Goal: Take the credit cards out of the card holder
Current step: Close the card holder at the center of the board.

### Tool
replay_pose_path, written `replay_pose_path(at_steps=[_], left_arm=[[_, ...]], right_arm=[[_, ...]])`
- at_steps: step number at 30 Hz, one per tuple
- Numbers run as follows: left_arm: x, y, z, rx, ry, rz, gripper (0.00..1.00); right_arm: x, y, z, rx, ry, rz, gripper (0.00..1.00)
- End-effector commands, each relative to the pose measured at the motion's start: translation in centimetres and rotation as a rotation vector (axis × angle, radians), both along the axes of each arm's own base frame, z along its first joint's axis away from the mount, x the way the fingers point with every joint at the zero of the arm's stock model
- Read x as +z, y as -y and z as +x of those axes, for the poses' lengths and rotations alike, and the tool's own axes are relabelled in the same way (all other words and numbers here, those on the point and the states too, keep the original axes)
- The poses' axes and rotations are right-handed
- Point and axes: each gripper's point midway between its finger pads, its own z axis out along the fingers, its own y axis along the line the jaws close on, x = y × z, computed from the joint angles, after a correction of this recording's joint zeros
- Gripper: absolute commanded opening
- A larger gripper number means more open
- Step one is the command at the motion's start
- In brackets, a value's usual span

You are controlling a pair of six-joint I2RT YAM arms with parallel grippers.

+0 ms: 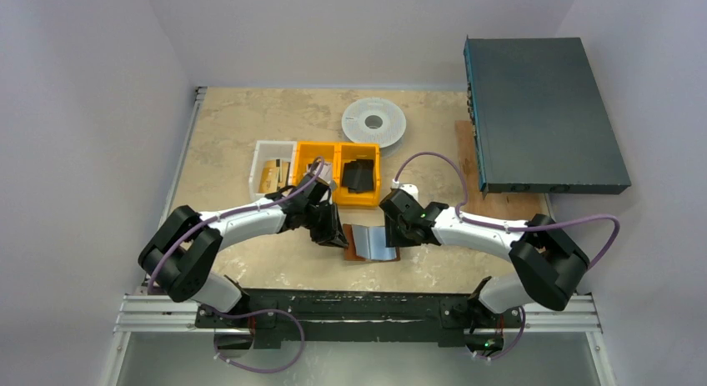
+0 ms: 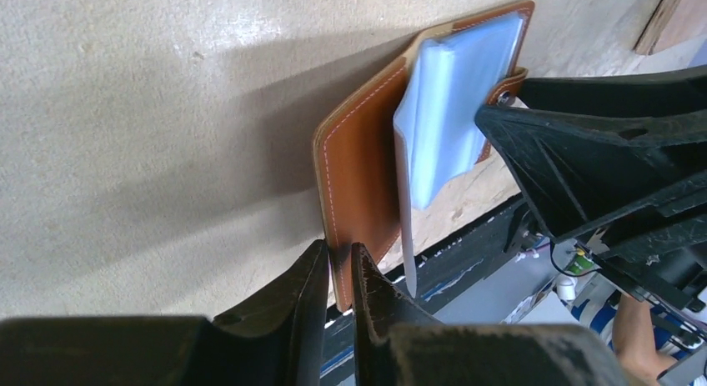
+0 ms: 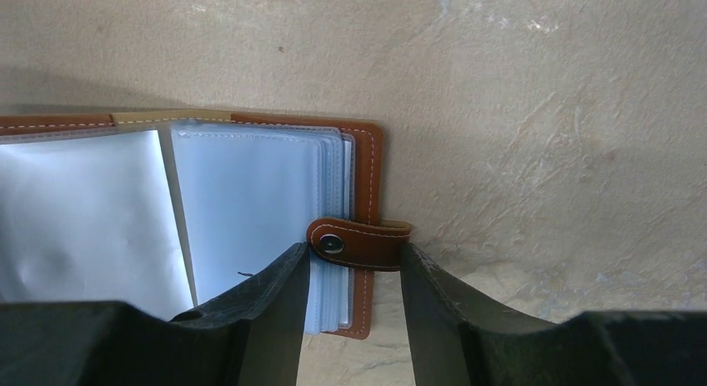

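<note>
Steadily: left gripper (image 2: 339,254) pinches the card holder's (image 2: 358,169) cover; right gripper (image 3: 354,261), half-open, apparently loose, should clamp the tab (image 3: 371,243) squarely.

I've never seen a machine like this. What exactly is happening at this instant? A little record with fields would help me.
Card holder: brown, open, pale sleeves showing
Left claw: pinched shut on the holder's brown cover edge
Right claw: jaws apart, straddling the snap tab on the opposite cover
Credit cards: cannot tell whether any are in the sleeves
Behind: orange bins, clear bin, white spool
</note>
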Motion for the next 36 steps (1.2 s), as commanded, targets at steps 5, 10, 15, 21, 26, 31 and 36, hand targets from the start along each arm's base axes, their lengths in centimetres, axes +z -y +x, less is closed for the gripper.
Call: replay_pose_path(at_steps=[5,10,15,21,26,31,36], left_arm=[[3.6,1.2,0.2,-0.002,0.054,-0.102,0.15],[5.4,1.0,0.3,0.002,0.086,-0.108,0.15],[5.8,1.1,0.5,-0.009,0.094,-0.107,0.15],[4.6,2.3,0.7,-0.018,0.067,-0.102,0.15],[3.1,3.2,0.9,-0.005,0.020,-0.085,0.16],[1.5,3.6,1.0,0.029,-0.030,-0.048,0.27],[-0.8,3.0,0.7,0.068,-0.093,0.027,0.34]], right_arm=[[-0.4,-2.7,-0.4,0.050,-0.019,0.090,0.40],[-0.1,-4.5,-0.7,0.083,-0.029,0.120,0.40],[0.2,-7.2,-1.3,0.126,-0.054,0.183,0.40],[0.6,-9.2,-1.8,0.151,-0.081,0.242,0.40],[1.0,-8.9,-1.8,0.149,-0.072,0.241,0.40],[1.1,-8.5,-1.7,0.140,-0.065,0.230,0.40],[1.4,-8.0,-1.6,0.126,-0.047,0.215,0.40]])
